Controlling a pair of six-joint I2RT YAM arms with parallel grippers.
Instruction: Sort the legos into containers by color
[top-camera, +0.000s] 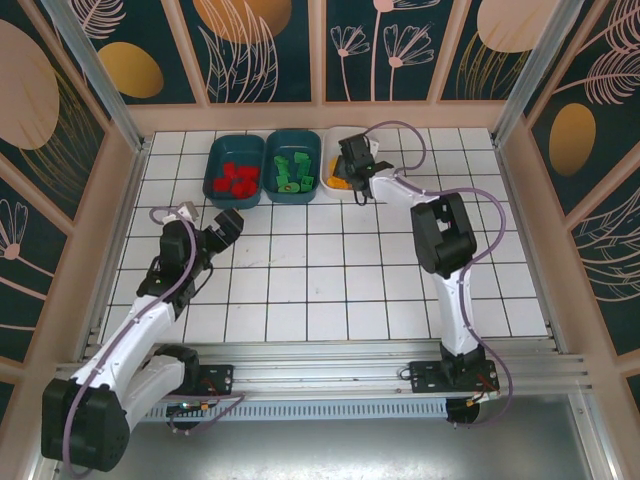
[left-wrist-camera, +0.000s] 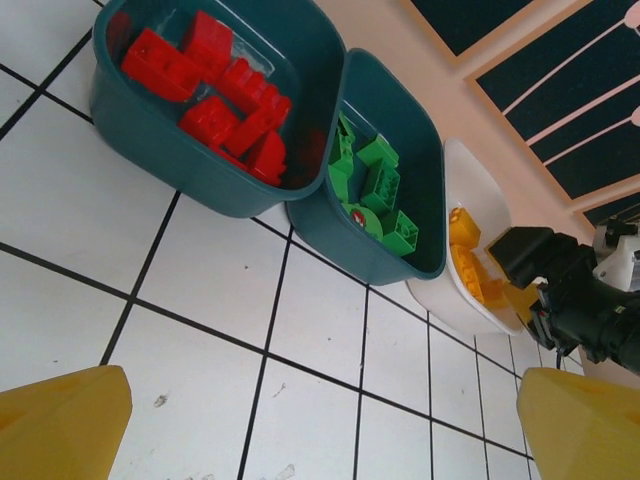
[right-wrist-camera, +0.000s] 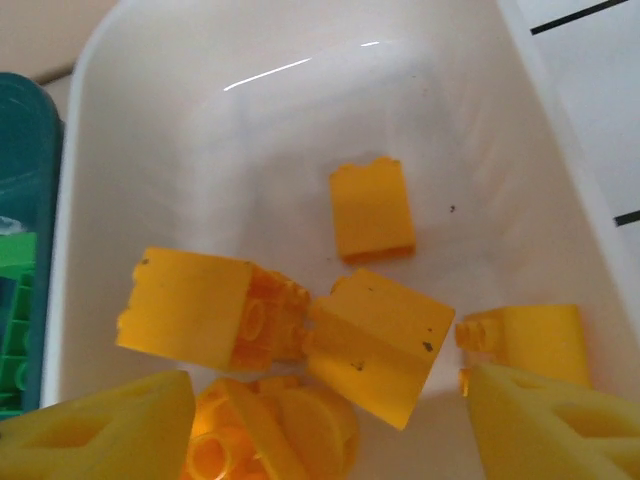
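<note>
Three containers stand in a row at the back. The left teal container (top-camera: 211, 172) (left-wrist-camera: 150, 130) holds red legos (top-camera: 238, 178) (left-wrist-camera: 225, 100). The middle teal container (top-camera: 272, 175) (left-wrist-camera: 330, 235) holds green legos (top-camera: 294, 170) (left-wrist-camera: 375, 190). The white container (top-camera: 331, 148) (right-wrist-camera: 95, 150) holds orange legos (left-wrist-camera: 465, 250), among them a flat brick (right-wrist-camera: 372, 210) and a larger brick (right-wrist-camera: 380, 340). My right gripper (top-camera: 354, 170) (right-wrist-camera: 330, 430) hangs open over the white container; the larger brick lies between its fingers, touched by neither. My left gripper (top-camera: 222, 228) (left-wrist-camera: 320, 430) is open over bare tiles in front of the teal containers.
A white tiled floor (top-camera: 330, 270) is enclosed by patterned walls with a pale frame. The right arm (top-camera: 440, 235) reaches across the floor from its base at the near right edge. The right gripper's dark body (left-wrist-camera: 565, 290) shows beside the white container.
</note>
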